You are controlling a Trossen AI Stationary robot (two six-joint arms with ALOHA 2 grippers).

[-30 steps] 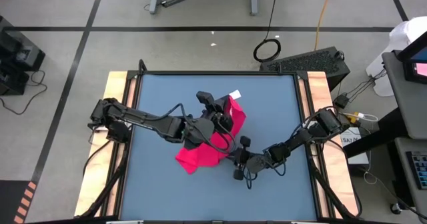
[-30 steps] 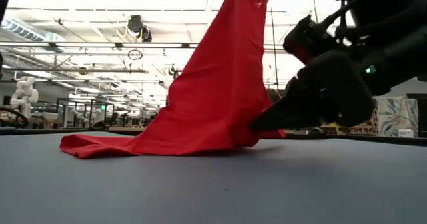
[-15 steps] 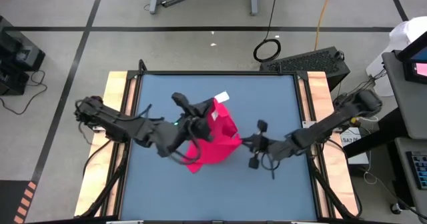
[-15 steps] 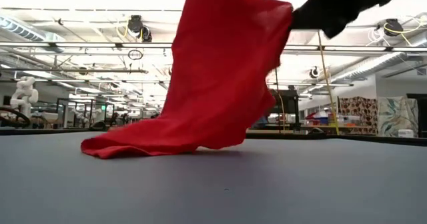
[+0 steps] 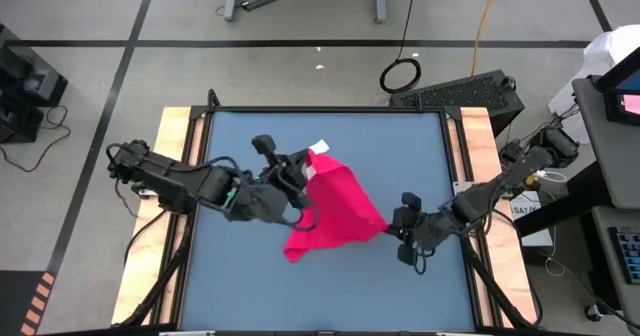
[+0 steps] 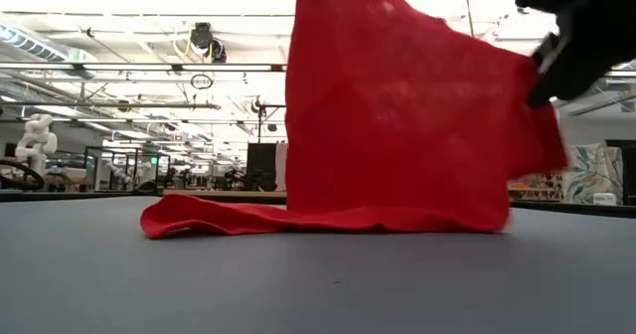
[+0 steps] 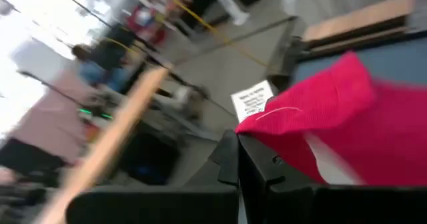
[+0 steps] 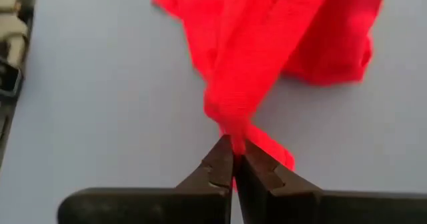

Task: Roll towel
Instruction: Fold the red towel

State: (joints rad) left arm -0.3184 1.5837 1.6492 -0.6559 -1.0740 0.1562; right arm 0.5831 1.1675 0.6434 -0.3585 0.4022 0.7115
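Your towel (image 5: 335,211) hangs stretched above mid-table (image 5: 240,286), only its lower hem resting there. The left claw (image 7: 238,139) pinches the corner by the tag (image 7: 252,101); the right claw (image 8: 233,146) is closed on the opposite corner (a thin bite). Pull further apart and that corner may slip free, collapsing the towel into a heap.

Even overhead light, bright; the low view looks into glaring ceiling lamps (image 6: 149,6) and the background washes out; the towel (image 6: 397,125) blurs toward its raised right end there, the dark arm beside it smeared; the left wrist view is streaked with motion blur; shadows on the desk (image 5: 240,246) are soft and faint.
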